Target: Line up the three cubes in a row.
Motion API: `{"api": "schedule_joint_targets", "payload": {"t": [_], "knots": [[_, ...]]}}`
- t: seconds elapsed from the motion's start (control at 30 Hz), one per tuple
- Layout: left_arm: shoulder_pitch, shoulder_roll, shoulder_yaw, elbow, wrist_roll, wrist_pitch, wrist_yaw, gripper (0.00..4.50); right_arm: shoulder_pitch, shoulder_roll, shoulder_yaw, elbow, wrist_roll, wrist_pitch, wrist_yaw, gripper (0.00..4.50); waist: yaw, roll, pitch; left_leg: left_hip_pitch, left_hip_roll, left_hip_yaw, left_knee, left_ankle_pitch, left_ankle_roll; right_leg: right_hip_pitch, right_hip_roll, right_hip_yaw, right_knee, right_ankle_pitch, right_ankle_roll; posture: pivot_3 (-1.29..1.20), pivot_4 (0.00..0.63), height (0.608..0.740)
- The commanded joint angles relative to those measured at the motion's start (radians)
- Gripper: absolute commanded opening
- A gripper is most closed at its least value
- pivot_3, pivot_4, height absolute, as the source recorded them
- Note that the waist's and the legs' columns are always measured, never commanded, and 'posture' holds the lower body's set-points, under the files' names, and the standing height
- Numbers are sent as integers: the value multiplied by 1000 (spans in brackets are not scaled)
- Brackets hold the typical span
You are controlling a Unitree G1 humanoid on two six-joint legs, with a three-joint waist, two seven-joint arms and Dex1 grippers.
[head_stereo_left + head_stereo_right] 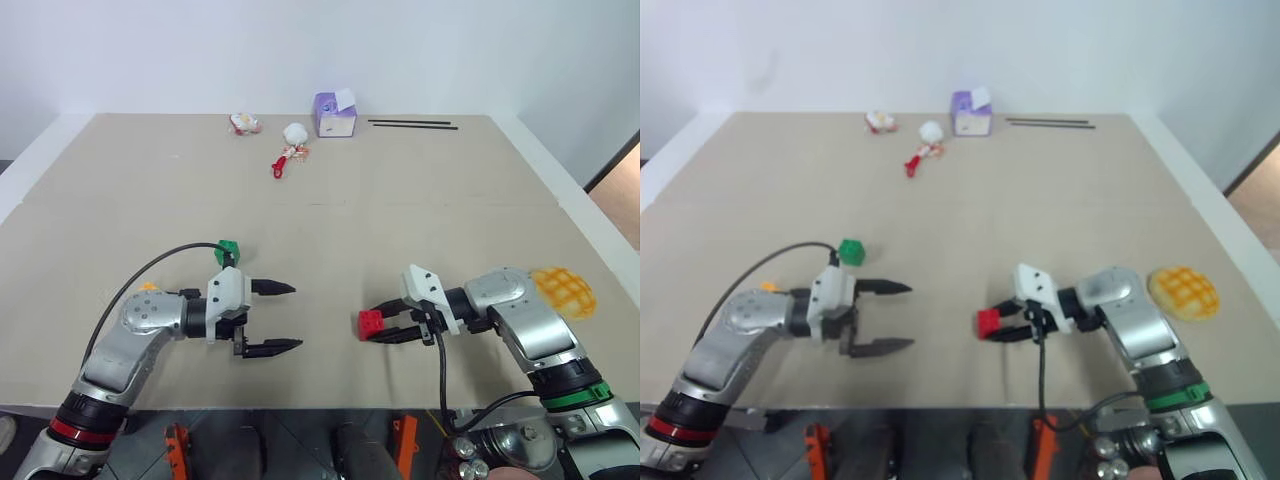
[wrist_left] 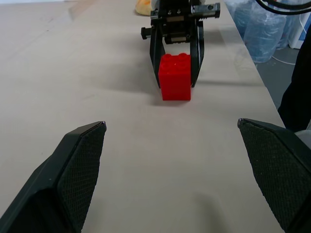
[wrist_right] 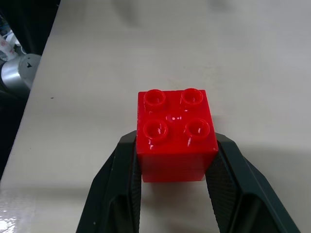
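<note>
Cubes lay apart: your right gripper (image 1: 385, 330) clamped the red cube (image 1: 371, 323) low over the table's (image 1: 400, 180) near edge, the green cube (image 1: 228, 249) sat just beyond your left gripper (image 1: 283, 318), whose fingers stood wide and empty, and a bit of yellow-orange cube (image 1: 148, 287) peeked from behind the left arm. You did best to set red down flat, studs up, level with green, then let go cleanly.

Bare table (image 1: 330, 230) lies between both grippers; green cube (image 1: 228, 249) at the left gripper's (image 1: 283, 318) eleven o'clock.
</note>
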Motion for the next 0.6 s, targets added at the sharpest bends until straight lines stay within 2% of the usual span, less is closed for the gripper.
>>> {"api": "schedule_joint_targets", "payload": {"t": [0.03,0.1,0.17,0.37,0.4,0.53,0.6], "knots": [[-9,-10,8,-36,-9,-15,6,4500,-6,-8,6,-9,-5,-21,-15,1267,0,0,0,0,0,0,0,0,0,0,0,0,0,0,0,0,150,740],[-12,-16,10,-35,-8,-14,12,4500,-8,-8,8,-4,-5,-24,-16,1267,0,0,0,0,0,0,0,0,0,0,0,0,0,0,0,0,150,740],[-13,-20,14,-35,-5,-12,20,4500,-9,-7,8,-1,0,-24,-15,2290,0,0,0,0,0,0,0,0,0,0,0,0,0,0,0,0,150,740],[-1,-34,55,-50,3,17,121,4500,-23,-15,-13,-50,75,46,4,4297,0,0,0,0,0,0,1,0,0,0,0,0,0,0,0,0,150,740],[5,-42,79,-59,0,34,168,4500,-35,-11,-31,-70,111,80,3,4492,0,0,0,0,0,0,0,0,0,0,0,0,0,0,0,0,150,740],[29,-76,150,-101,-21,110,315,4500,-84,7,-95,-125,238,193,-18,4492,0,0,0,0,0,0,0,0,0,0,0,0,1,1,1,0,150,740],[40,-129,199,-123,5,141,459,4500,-132,35,-128,-141,287,229,-62,4492,0,0,0,0,0,-1,0,0,0,0,0,0,1,2,3,0,150,740]]}}
